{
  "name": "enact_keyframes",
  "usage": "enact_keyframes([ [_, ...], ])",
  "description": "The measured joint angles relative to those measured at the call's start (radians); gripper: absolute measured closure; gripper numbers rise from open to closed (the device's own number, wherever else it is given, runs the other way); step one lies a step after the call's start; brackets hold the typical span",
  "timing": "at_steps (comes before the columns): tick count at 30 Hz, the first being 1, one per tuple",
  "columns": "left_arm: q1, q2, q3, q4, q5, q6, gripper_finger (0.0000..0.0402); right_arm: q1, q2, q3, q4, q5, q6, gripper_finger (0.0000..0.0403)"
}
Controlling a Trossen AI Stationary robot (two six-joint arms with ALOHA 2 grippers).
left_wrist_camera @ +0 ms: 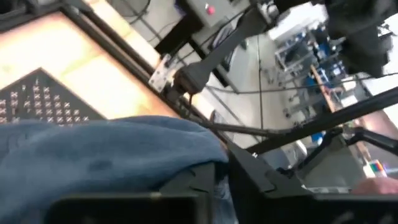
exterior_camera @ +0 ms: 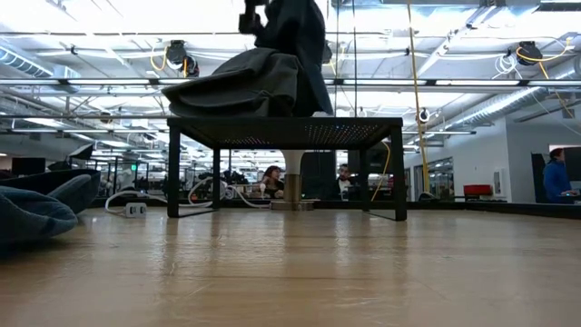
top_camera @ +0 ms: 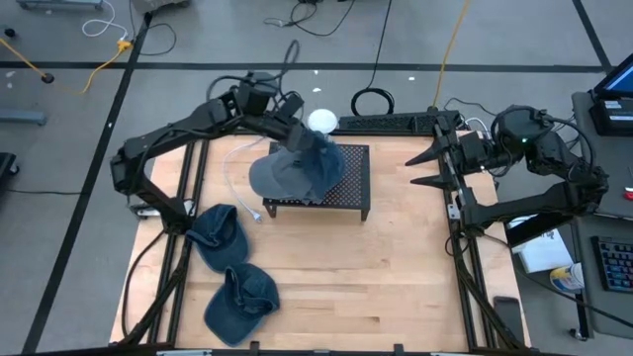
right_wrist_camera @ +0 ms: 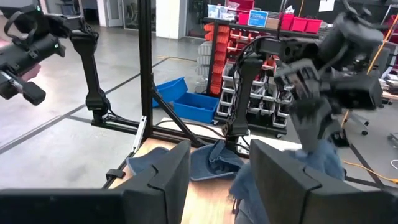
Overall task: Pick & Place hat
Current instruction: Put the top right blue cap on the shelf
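Lay nearest on the worktop (top_camera: 326, 287): two spare hats (top_camera: 239, 302), (top_camera: 216, 235), untouched. Farther back, hanging above the black stand (top_camera: 348, 188): the hat (top_camera: 297, 173), crown pinched in the left claw (top_camera: 297, 127). Best lowered fully and centred before release, to stop sliding. Reached in from behind, bent down over the stand. Parked off to the side: right claw (top_camera: 423, 165), spread, empty.

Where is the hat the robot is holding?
In the high view, the hat hangs above the black stand at the table's back middle, held by the left gripper.
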State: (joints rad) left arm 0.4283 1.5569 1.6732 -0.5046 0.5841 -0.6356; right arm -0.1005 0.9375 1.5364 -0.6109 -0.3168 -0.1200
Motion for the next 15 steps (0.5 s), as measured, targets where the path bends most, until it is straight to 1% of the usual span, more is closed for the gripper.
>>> enact_keyframes([
  [1,0.002,0.014,0.0,0.007,0.017,0.006,0.0381,0.0,0.0,0.0,0.0,0.0,0.0,0.0242],
  [3,0.003,0.034,0.0,0.04,0.053,0.005,0.0391,0.0,0.0,0.0,0.0,0.0,0.0,0.0241],
  [7,0.0,0.063,0.0,0.087,0.106,0.011,0.0387,0.0,0.0,0.0,0.0,0.001,0.0,0.0244],
  [10,0.003,0.064,-0.001,0.125,0.148,0.063,0.0394,0.0,0.0,0.0,0.0,0.001,0.0,0.0245],
  [13,0.01,0.06,0.0,0.161,0.219,0.097,0.0394,0.0,0.0,0.0,0.0,0.001,-0.002,0.0243],
  [15,0.018,0.06,0.001,0.152,0.248,0.107,0.0394,0.0,0.003,0.0,0.0,0.001,-0.016,0.0242],
])
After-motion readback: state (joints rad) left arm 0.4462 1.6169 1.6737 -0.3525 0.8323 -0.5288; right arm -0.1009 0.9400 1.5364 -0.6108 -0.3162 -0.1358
